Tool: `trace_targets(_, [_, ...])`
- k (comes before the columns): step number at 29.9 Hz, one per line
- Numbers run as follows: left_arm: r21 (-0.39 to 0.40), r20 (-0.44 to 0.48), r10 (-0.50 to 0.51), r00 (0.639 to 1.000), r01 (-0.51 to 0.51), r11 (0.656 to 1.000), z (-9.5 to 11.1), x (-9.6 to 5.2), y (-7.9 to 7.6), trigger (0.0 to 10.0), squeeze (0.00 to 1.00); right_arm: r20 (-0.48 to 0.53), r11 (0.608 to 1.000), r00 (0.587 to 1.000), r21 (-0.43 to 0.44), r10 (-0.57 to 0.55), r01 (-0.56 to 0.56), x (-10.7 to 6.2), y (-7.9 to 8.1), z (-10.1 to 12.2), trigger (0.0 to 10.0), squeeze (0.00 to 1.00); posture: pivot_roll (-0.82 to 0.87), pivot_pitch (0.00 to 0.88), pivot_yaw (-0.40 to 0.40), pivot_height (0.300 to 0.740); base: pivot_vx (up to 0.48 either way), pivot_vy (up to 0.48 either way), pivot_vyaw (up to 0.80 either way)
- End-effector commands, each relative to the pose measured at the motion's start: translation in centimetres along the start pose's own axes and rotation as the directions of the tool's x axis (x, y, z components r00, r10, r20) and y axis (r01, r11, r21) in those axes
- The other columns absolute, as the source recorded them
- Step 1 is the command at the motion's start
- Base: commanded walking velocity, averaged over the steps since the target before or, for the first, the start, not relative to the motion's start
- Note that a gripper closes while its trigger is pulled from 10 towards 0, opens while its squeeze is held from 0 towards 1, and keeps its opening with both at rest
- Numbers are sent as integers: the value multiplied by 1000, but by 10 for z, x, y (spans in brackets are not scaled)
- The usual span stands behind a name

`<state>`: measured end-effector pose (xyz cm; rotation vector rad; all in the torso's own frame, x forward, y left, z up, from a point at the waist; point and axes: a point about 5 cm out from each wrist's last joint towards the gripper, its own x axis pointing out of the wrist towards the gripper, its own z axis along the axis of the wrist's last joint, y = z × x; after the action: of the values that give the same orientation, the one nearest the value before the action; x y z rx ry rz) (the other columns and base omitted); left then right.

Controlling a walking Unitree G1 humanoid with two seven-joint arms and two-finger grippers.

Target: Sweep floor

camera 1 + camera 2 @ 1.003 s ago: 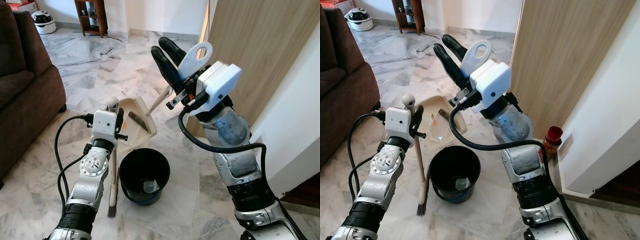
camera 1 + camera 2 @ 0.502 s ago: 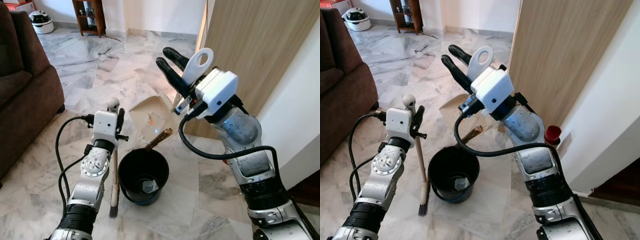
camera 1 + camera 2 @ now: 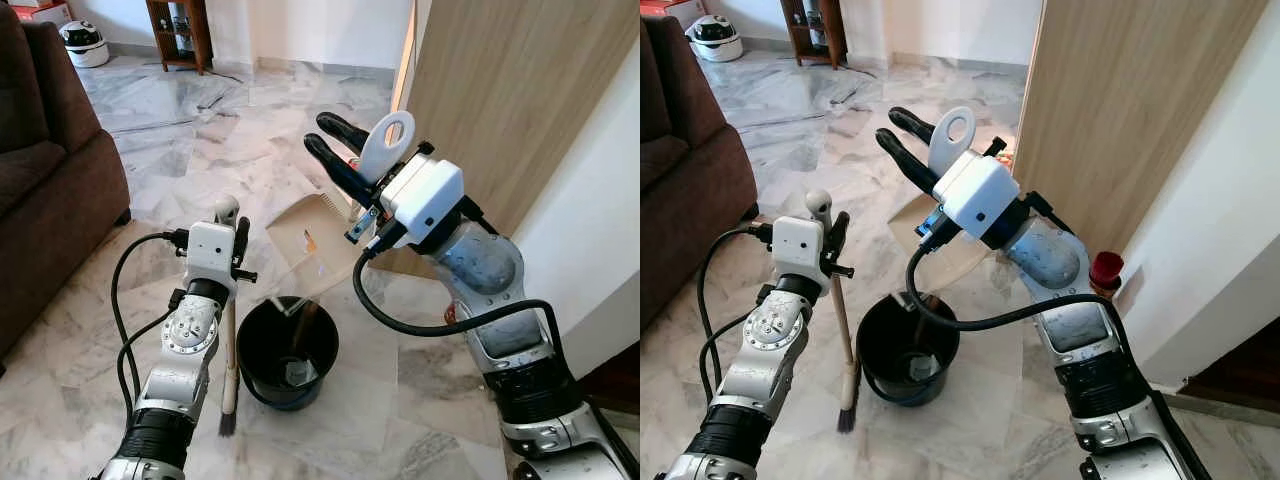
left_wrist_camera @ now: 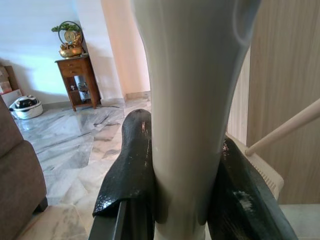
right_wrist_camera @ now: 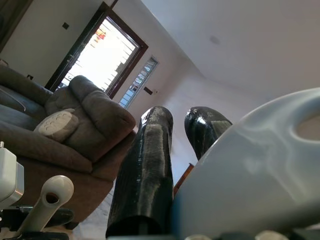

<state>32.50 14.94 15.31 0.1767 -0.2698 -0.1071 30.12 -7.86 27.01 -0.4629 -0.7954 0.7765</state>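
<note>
Nearest on the marble floor (image 3: 400,400) stands a black bucket (image 3: 288,350), round and open-topped, with a pale scrap lying in its bottom. Just beside it on the robot's left, the broom (image 3: 229,345) stands almost upright, its dark bristles touching the floor and its cream handle ending in a rounded knob with a hole. The left gripper (image 3: 236,243) is clamped around that handle near the top; the left wrist view shows a black finger pressed against each side of the cream shaft.

Over the far rim of the bucket hangs the dustpan (image 3: 308,236), a beige tray tilted steeply with its open lip down toward the bucket. Its long axis runs from that lip up and toward the robot's right, ending in a white looped handle (image 3: 384,142). The right gripper (image 3: 338,148) holds this handle, with its two black fingers reaching past it to the left. A blurred pale streak shows between the lip and the bucket.

A wood-grain panel (image 3: 520,90) rises behind the right arm, with a white wall beside it and a small red-topped object (image 3: 1104,270) at its foot. A brown sofa (image 3: 50,180) fills the left edge. Farthest off, a wooden stand (image 3: 180,30) and a white appliance (image 3: 82,42) sit against the back wall.
</note>
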Motion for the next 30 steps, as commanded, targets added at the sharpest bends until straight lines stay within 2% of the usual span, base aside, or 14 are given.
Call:
trace_targets(1, [6,66,-5,998,5,1000,13,2,0,10000,0,102,997,994,-79,33,-25,6,-1,21,10000,0,59,57,-30,740,0,0,0])
trace_targets(10, [7,65,-6,998,5,1000,12,2,0,10000,0,95,995,995,-91,42,-34,6,1,21,10000,0,59,55,-28,740,0,0,0])
trace_targets(14, [6,64,-7,998,6,1000,12,2,0,10000,0,46,996,999,-80,-22,26,4,-4,12,10000,0,59,53,-29,740,0,0,0])
trace_targets(16, [6,65,-5,998,5,1000,12,2,0,10000,0,16,988,989,-42,-148,148,2,-15,7,10000,0,61,52,-31,740,0,0,0])
trace_targets(18, [6,65,-5,998,4,1000,12,2,0,10000,0,10,981,981,-22,-191,191,1,-20,5,10000,0,60,53,-31,740,0,0,0])
trace_targets(21, [9,61,-3,998,2,1000,11,1,1,10000,0,-47,932,934,66,-353,356,-7,-36,-4,10000,0,59,52,-30,740,0,0,0])
trace_targets(23, [11,59,-1,998,1,1000,11,0,1,10000,0,-87,907,910,90,-405,412,-12,-40,-10,10000,0,58,52,-31,740,0,0,0])
trace_targets(27, [12,57,3,998,-3,1000,11,0,2,10000,0,-159,828,833,117,-529,548,-25,-48,-21,10000,0,60,52,-32,740,0,0,0])
trace_targets(28, [13,57,3,998,-4,1000,11,0,2,10000,0,-165,822,827,116,-538,558,-26,-49,-22,10000,0,61,52,-32,740,0,0,0])
trace_targets(30, [13,56,4,998,-5,1000,10,0,2,10000,0,-198,789,786,84,-586,609,-33,-54,-27,10000,0,60,52,-32,740,0,0,0])
